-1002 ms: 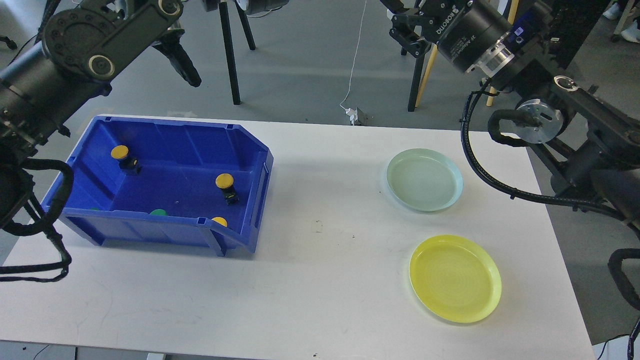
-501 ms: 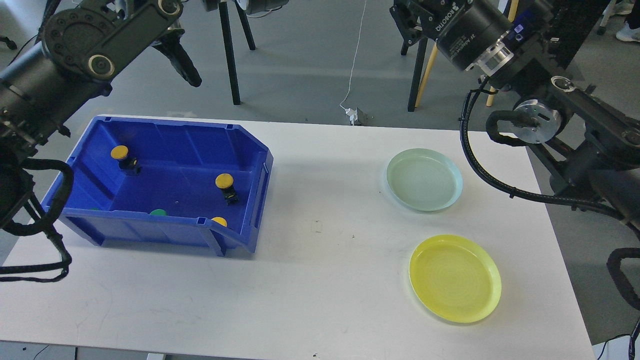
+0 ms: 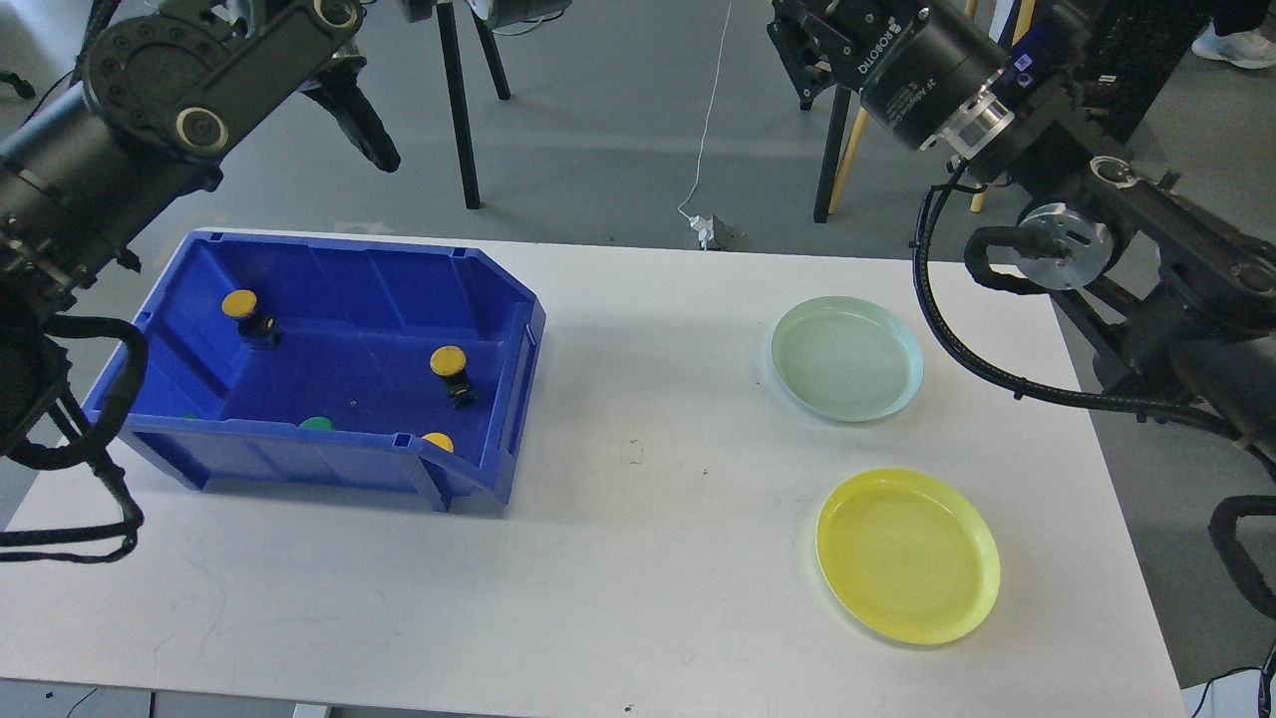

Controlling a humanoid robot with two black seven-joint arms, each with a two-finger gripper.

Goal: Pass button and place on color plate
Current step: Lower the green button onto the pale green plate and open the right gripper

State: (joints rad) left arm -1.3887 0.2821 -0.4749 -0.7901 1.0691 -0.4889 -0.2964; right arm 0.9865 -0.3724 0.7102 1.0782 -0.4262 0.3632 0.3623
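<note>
Left tool (image 3: 364, 130): hanging high above the far edge of the blue bin, carrying nothing; only one dark finger is showing clearly, so I cannot tell whether it is spread or closed
Right tool (image 3: 797, 50): sitting up at the top edge of the view, beyond the desk, fingers mostly cut off; I cannot tell its state, and nothing is showing in it
Blue bin (image 3: 498, 289): resting on the left half of the desk, below the left tool, with the buttons lying inside
Yellow buttons: one (image 3: 239, 304) standing near the back left corner, one (image 3: 449, 362) standing right of centre, a third (image 3: 437, 441) peeking over the front wall
Green button (image 3: 317, 424): lying against the front wall, partly hidden; a second sliver of green further left is too hidden to name
Pale green plate (image 3: 797, 329): sitting bare on the right side of the desk, well apart from the bin
Yellow plate (image 3: 847, 499): lying bare, nearer the front edge, just beside the green one
Desk (image 3: 638, 558): white, bare between bin and plates
Progress: by my reckoning a button is picked and being handed across to the right tool; placing by colour is still waiting
</note>
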